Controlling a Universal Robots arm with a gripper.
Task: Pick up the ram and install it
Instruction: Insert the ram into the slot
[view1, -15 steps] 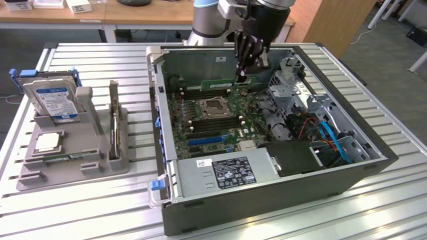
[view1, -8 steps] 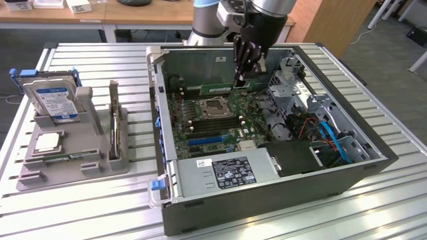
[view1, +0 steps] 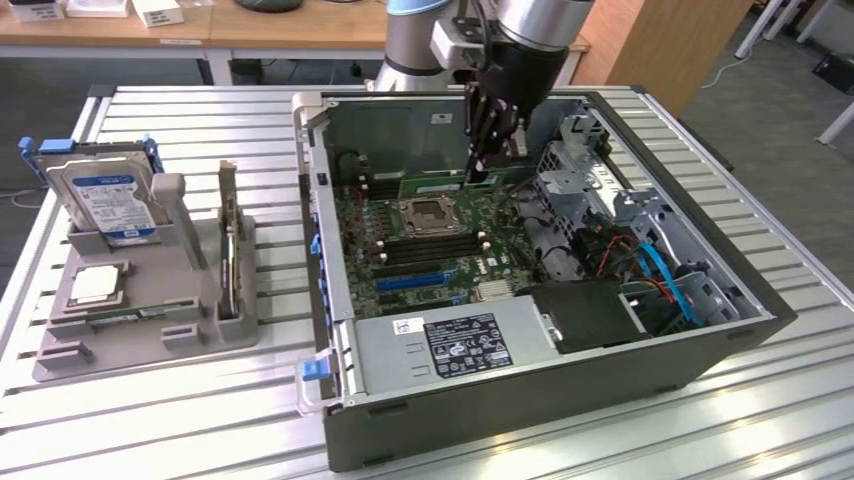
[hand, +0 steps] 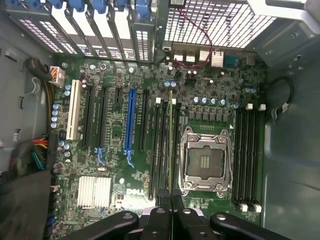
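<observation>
the black gripper (view1: 483, 172) (hand: 171, 214) is clenched on the long thin green ram stick (view1: 435, 185) (hand: 171, 145), held directly beneath it over black memory slots (hand: 161, 150), just beside the silver processor socket (hand: 206, 160).

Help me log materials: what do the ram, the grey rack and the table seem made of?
The ram: green circuit board, probably fibreglass laminate, matte. The grey rack: likely plastic, going by its dull, even grey and blocky moulded shape. The table: looks like aluminium, pale satin grooved slats.
</observation>
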